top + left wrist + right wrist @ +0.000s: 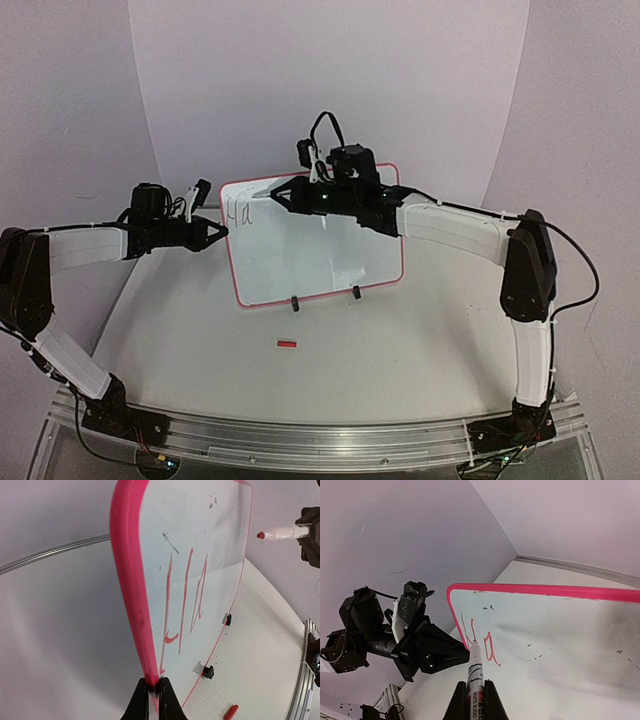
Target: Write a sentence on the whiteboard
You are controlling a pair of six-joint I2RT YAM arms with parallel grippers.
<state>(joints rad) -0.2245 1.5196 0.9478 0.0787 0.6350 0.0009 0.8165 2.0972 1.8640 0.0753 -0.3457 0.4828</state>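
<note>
Top external view: whiteboard [330, 262] stands upright at centre; left gripper [222, 236] jaws pinch its smooth, rounded red frame.
Right gripper [474, 692]: jaws clamped on slim white marker [474, 665].
Sentence [481, 642]: only "Ha", thin red strokes, top-left corner.
Next stroke: likely needs light, even tip pressure and a steadied glossy board.

Pale lilac backdrop [330, 90] — curved, white table [400, 340], aluminium rail [300, 435] at near edge
</note>
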